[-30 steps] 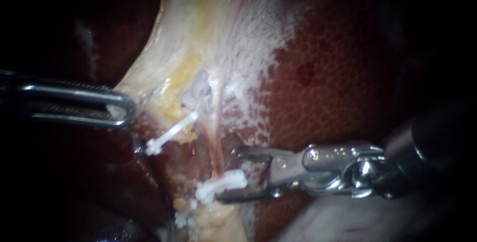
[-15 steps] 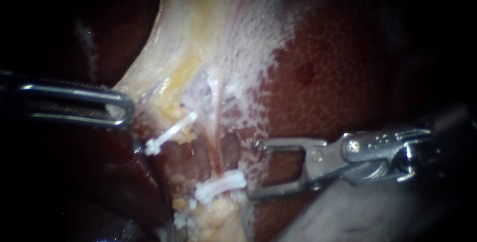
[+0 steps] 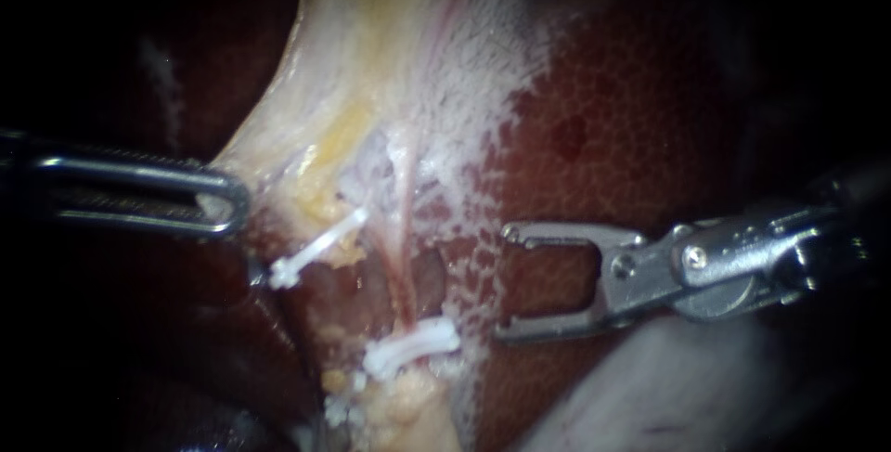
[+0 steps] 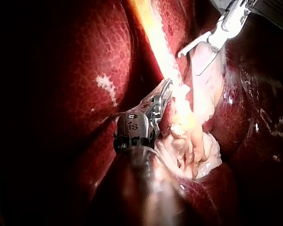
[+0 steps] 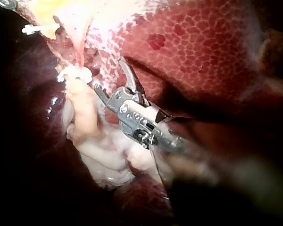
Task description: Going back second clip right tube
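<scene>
White plastic clip [image 3: 413, 345] sits closed across the thin pink tube [image 3: 405, 271], so placing looks done. My right instrument [image 3: 506, 280], empty jaws gaping wide, is just right of the clip, not touching; only backing away remains. My left instrument [image 3: 230, 203], up-left of the clip, is clamped on pale yellowish tissue [image 3: 316, 118]

Right instrument [image 5: 107, 73], jaws seemingly parted

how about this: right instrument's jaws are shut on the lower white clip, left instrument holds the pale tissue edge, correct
One thing is wrong. The endoscope view shows the right instrument with its jaws open and empty, apart from the lower white clip, over the liver. The left instrument does hold the pale tissue at its edge.
</scene>
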`<state>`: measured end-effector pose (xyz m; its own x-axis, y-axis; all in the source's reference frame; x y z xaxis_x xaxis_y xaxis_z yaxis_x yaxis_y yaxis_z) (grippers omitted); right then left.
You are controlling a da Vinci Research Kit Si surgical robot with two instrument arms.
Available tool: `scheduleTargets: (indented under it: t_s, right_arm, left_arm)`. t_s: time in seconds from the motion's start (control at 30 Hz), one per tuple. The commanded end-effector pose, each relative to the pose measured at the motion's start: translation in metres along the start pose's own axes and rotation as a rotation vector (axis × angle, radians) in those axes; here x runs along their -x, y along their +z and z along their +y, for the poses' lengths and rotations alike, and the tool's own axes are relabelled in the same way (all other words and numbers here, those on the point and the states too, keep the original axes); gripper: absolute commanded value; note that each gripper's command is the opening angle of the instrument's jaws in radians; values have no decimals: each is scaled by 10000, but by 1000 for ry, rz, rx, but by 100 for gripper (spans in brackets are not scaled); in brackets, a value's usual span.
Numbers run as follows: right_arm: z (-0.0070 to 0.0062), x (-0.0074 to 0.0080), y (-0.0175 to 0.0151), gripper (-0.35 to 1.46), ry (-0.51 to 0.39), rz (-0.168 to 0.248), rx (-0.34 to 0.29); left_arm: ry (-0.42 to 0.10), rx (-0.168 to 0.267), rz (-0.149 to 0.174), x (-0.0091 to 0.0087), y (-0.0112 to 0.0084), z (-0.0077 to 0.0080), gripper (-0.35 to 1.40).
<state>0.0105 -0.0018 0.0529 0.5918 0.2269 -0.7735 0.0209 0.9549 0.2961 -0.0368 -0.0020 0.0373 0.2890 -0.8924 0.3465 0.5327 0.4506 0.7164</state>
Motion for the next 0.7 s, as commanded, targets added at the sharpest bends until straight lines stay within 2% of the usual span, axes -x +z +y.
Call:
scheduleTargets:
  t_s: [0.03,0.2,0.47,0.6,0.7]
  right_arm:
    - [1,-1,-3,60,5,-1,3]
    - [3,-2,-13,60,12,-1,3]
    - [-2,-5,-14,60,11,-1,3]
    - [-3,-6,-14,60,11,0,-6]
    - [-4,-5,-14,60,10,1,-9]
  left_arm:
    - [0,0,0,0,0,0,-35]
    - [0,0,0,0,1,1,-35]
    - [2,1,-1,-3,4,4,-35]
    - [3,0,-1,-4,8,10,-35]
    - [7,1,-1,-9,15,22,-35]
